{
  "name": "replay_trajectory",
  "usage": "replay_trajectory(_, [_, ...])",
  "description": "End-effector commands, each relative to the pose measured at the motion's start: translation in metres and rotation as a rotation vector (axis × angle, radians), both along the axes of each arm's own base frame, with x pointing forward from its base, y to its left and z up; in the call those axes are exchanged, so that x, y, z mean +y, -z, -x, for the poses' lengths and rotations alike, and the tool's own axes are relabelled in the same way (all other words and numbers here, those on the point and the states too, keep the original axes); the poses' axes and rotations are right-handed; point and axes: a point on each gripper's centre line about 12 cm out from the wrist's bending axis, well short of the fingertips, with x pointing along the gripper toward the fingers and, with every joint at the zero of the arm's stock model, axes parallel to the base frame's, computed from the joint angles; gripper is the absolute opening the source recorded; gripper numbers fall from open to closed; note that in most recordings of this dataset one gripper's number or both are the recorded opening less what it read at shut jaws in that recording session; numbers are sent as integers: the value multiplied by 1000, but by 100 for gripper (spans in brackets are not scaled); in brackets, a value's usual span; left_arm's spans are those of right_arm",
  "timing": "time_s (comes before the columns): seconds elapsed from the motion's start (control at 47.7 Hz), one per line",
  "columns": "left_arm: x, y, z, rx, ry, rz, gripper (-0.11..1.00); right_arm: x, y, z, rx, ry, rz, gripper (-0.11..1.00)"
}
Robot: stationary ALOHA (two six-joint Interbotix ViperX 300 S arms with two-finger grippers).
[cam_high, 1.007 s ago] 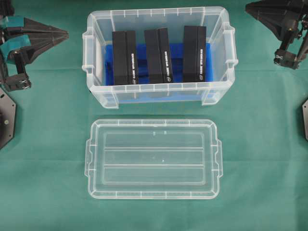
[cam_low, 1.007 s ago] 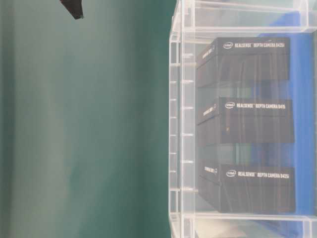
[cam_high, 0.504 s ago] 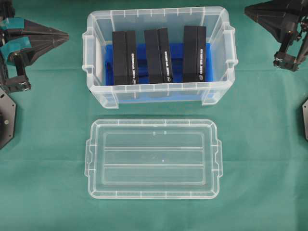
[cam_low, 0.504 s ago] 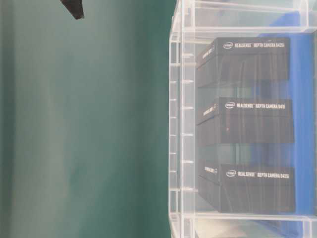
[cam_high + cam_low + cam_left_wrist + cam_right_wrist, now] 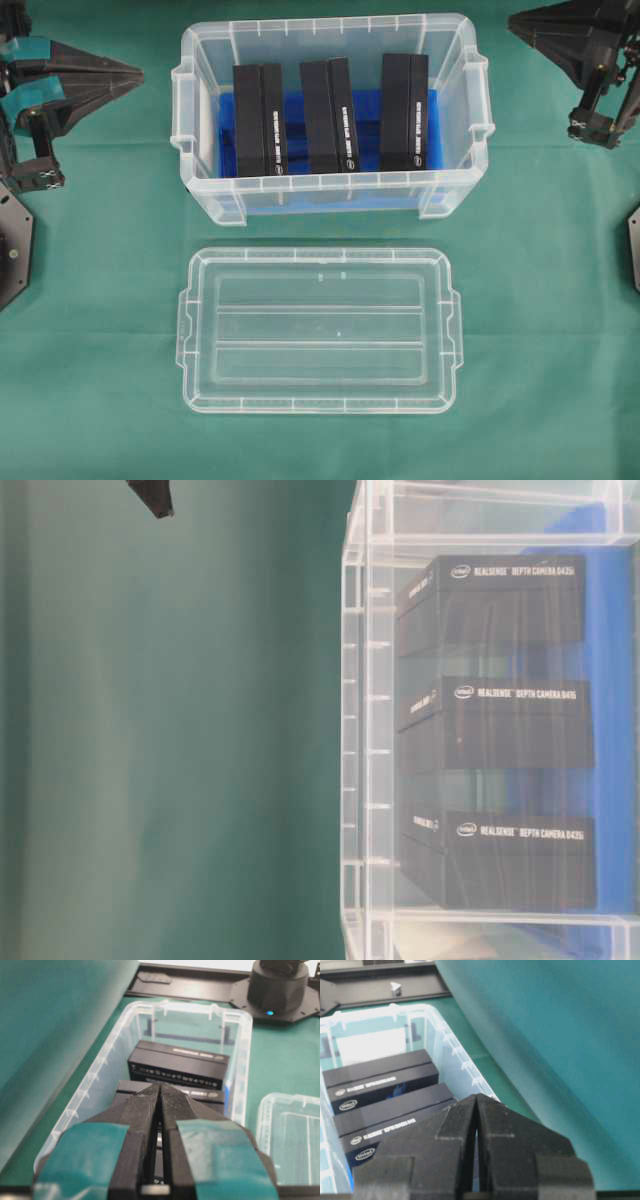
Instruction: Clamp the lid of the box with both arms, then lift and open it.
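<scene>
Now the left end effector (image 5: 160,1091), banded with teal tape, has its fingers pressed together on nothing, and the right end effector (image 5: 476,1102) is likewise closed and empty. Since a second ago both have kept still beside the box (image 5: 203,190), which sits open between them with three black blocks (image 5: 330,114) inside. Nearer the viewer than both, the lid (image 5: 319,330) lies flat on the desk (image 5: 90,350), so the opening looks done.

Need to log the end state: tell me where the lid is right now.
In the overhead view the lid lies flat on the green cloth, just in front of the open box, apart from it.
</scene>
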Motion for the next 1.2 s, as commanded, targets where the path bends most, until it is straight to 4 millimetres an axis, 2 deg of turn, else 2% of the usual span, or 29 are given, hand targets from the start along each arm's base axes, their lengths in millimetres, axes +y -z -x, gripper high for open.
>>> replay_trajectory(0.0, [0,-8,-1,-21,1,-5,1,1,-6,-1,-15,-7,6,0])
replay_trajectory(1.175, [0,-4,-3,1,1,2,1,1,-6,-1,-13,-7,7,0])
